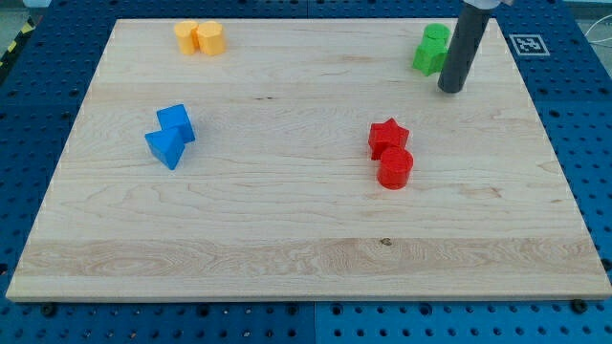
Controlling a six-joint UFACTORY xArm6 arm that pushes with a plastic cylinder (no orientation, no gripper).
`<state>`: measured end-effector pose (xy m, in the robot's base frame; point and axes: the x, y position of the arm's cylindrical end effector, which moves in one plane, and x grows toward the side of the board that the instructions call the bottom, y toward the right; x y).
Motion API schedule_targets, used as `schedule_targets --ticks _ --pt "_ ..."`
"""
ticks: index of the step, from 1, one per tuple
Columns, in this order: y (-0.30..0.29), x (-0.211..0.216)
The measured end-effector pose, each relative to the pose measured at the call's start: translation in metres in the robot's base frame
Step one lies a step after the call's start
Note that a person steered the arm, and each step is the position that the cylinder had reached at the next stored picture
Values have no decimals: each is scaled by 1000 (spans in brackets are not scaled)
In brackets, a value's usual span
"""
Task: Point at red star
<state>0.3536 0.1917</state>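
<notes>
The red star [387, 137] lies right of the board's centre, touching a red cylinder [395, 168] just below it. My tip [451, 90] rests on the board near the view's top right, right beside the green blocks [432, 49]. It is above and to the right of the red star, well apart from it.
Two green blocks sit together at the top right, just left of the rod. Two yellow blocks [200, 38] sit at the top left. A blue cube [177, 122] and a blue triangular block [165, 147] touch at the left. The wooden board [287, 248] lies on a blue pegboard.
</notes>
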Motion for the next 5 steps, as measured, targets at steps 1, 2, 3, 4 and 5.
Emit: schedule_targets --ticks 1,2,3,4,5 --pt "0 8" --pt "0 8" --pt "-19 -1" --pt "-35 1" --pt "-36 41"
